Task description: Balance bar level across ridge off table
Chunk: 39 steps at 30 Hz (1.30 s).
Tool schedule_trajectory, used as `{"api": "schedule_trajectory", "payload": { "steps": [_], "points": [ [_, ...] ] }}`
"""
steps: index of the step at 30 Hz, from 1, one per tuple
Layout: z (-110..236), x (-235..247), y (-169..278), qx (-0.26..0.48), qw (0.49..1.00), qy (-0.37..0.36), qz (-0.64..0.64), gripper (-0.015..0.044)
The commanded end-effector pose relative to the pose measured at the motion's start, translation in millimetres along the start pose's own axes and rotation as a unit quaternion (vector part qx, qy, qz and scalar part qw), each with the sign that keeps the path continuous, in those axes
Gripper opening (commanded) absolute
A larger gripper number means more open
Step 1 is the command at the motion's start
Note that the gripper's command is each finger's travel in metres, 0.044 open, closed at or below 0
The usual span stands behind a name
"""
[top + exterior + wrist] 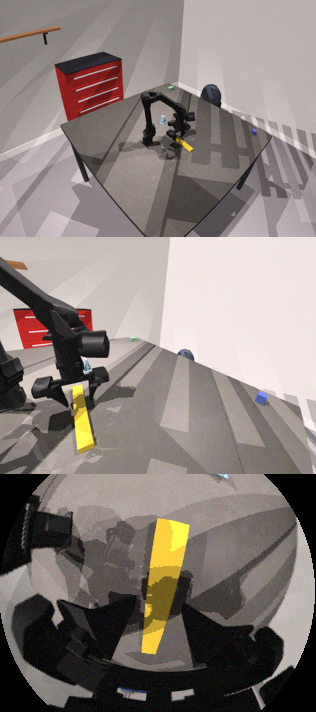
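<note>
The yellow bar [186,146] [83,426] [172,539] lies flat on the table. The small pale blue ridge [162,120] [87,366] stands on the table beyond the bar, with nothing on it; only a bit of it shows at the top edge of the wrist view. My gripper [179,138] [79,403] [159,602] is open and points down, low over the part of the bar nearer the ridge. In the wrist view its fingers are on either side of the bar, with a gap on each side. Their exact height above the table is hard to tell.
A blue cube [253,131] [261,397] lies near the table's right corner. A green block [170,88] [133,339] lies at the far corner. A red drawer cabinet [94,88] and a dark rounded object [211,94] [186,354] stand beyond the table.
</note>
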<state>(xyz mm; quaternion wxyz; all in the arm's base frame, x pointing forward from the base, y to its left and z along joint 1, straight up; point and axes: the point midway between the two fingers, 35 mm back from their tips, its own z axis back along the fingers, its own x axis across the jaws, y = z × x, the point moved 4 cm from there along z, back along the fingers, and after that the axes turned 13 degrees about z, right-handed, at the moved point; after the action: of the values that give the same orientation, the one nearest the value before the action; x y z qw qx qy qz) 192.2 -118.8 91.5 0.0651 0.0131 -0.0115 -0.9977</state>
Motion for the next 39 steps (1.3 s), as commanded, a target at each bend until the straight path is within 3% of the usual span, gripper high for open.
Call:
{"api": "schedule_trajectory", "payload": {
  "steps": [1, 17, 24, 31, 34, 39],
  "points": [
    [-6, 1, -1, -0.004, 1.0, -0.003, 0.002, 0.0315],
    [-6, 1, -1, -0.004, 1.0, -0.003, 0.002, 0.0315],
    [-5, 1, -1, -0.003, 1.0, -0.004, 0.0, 0.0131],
    [-5, 1, -1, -0.003, 1.0, -0.004, 0.0, 0.0085],
    [-1, 0, 0, -0.003, 1.0, -0.003, 0.0, 0.0006],
    [11, -2, 1, -0.003, 1.0, -0.003, 0.0, 0.0]
  ]
}}
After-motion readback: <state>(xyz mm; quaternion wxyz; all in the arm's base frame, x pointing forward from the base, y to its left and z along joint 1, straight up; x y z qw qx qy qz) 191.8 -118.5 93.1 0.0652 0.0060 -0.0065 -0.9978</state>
